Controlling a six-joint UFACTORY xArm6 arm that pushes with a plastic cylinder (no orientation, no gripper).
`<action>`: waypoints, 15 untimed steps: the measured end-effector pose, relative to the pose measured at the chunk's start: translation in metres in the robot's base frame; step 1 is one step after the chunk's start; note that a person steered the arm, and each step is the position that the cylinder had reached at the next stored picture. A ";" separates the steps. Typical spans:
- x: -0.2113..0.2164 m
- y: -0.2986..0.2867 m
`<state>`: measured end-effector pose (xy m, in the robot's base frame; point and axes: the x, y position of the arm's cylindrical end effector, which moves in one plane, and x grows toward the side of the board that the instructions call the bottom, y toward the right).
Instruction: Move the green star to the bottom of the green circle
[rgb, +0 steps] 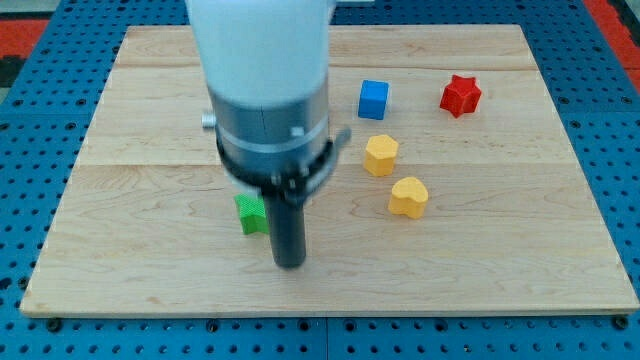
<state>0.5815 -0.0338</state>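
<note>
A green block (250, 213), partly hidden by the arm, lies left of centre on the wooden board (480, 270); its shape is hard to make out, and only one green block shows. My tip (289, 264) rests on the board just to the right of and below that green block, close to it. The arm's white and grey body (265, 90) covers the board's upper middle, so anything behind it is hidden.
A blue cube (373, 99) and a red star (460, 95) lie at the upper right. A yellow hexagon (380, 155) and a yellow heart-like block (408, 196) lie right of centre. The blue pegboard (620, 150) surrounds the board.
</note>
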 end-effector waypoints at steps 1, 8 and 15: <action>-0.014 -0.033; -0.015 -0.071; -0.078 0.055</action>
<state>0.5033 0.0216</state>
